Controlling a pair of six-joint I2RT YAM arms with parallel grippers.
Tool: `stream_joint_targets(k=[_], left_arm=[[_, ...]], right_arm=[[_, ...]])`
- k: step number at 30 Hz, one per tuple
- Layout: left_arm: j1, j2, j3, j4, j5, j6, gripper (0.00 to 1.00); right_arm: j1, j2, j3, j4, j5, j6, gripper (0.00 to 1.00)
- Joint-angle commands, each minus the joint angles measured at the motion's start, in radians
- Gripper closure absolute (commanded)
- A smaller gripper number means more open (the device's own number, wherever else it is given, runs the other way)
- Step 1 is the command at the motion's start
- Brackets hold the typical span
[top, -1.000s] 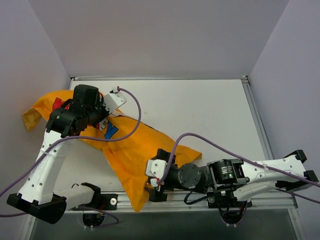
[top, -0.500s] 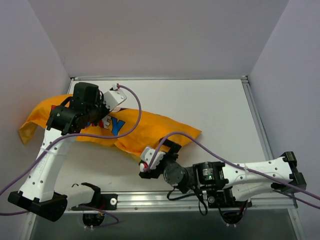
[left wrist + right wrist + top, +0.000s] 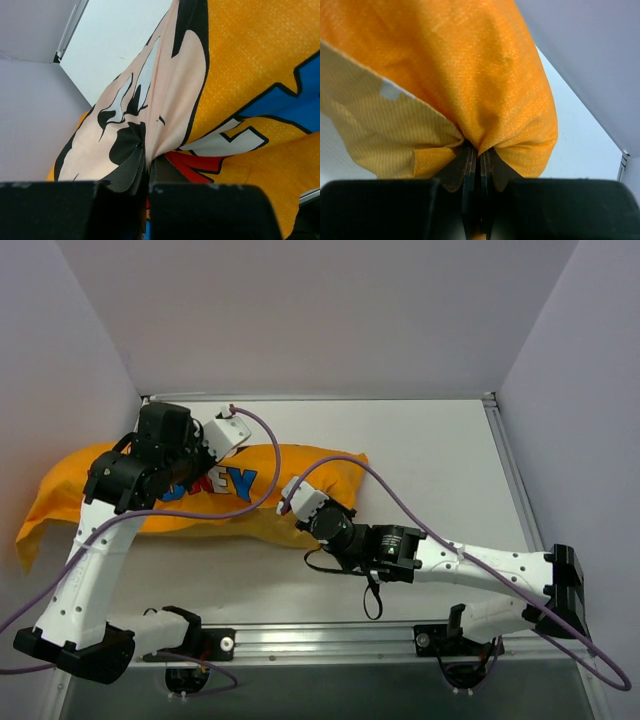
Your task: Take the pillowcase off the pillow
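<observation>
both the left pincer and the right pincer pinch thin folds of the pillowcase, so a hard pull apart could slip one bite loose.

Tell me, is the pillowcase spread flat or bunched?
Bunched: pillowcase stretches as a wrinkled band between left pincer and right pincer, both pinching folds.

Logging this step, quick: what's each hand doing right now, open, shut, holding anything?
The left hand is shut on the pillowcase, at the printed face.
The right hand is shut on the pillowcase too, on plain orange fabric.
</observation>
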Motion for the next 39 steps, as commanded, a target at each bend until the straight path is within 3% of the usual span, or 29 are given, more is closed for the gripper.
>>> stream_joint_targets(k=[1, 6, 7, 9, 13, 16, 17, 18, 22, 25, 26, 29, 33, 39], left_arm=[[-0.001, -0.052, 0.125, 0.145, 0.051, -0.007, 0.98], [-0.001, -0.054, 0.242, 0.133, 0.031, -0.021, 0.98], [-0.001, -0.034, 0.312, 0.140, 0.014, -0.026, 0.98], [-0.001, 0.032, 0.390, 0.180, -0.062, -0.027, 0.98], [-0.008, 0.228, 0.590, 0.216, -0.118, -0.026, 0.98], [-0.038, 0.436, 0.737, 0.188, -0.132, -0.045, 0.98], [-0.047, 0.492, 0.774, 0.177, -0.130, -0.055, 0.98], [-0.054, 0.609, 0.841, 0.164, -0.121, -0.065, 0.98], [-0.072, 0.875, 0.964, 0.088, -0.031, -0.159, 0.96], [-0.098, 1.001, 0.969, 0.122, -0.014, -0.177, 0.58], [-0.106, 1.026, 0.977, 0.133, -0.015, -0.181, 0.35], [-0.130, 1.098, 1.059, 0.136, -0.005, -0.187, 0.05], [-0.170, 1.042, 1.080, 0.125, 0.027, -0.185, 0.06], [-0.204, 0.722, 0.763, 0.124, 0.156, -0.136, 0.06]], right_arm=[[-0.042, -0.001, 0.077, -0.041, -0.116, 0.069, 1.00], [-0.035, 0.056, 0.305, -0.230, -0.492, 0.294, 1.00], [-0.035, 0.062, 0.318, -0.213, -0.698, 0.343, 1.00], [-0.030, 0.068, 0.298, -0.074, -0.973, 0.481, 1.00], [-0.076, 0.089, 0.282, 0.124, -1.184, 0.650, 1.00], [-0.278, 0.094, 0.159, 0.349, -1.381, 0.899, 1.00], [-0.336, 0.097, 0.108, 0.513, -1.413, 0.979, 1.00], [-0.454, 0.103, 0.060, 0.558, -1.435, 1.073, 1.00], [-0.703, 0.158, -0.107, 0.549, -1.457, 1.096, 1.00], [-0.879, 0.218, -0.260, 0.664, -1.475, 1.168, 1.00], [-0.923, 0.253, -0.324, 0.703, -1.475, 1.193, 1.00], [-1.059, 0.328, -0.417, 0.899, -1.492, 1.323, 1.00], [-1.115, 0.392, -0.413, 0.990, -1.480, 1.367, 1.00], [-1.124, 0.387, -0.229, 0.559, -1.398, 1.010, 1.00]])
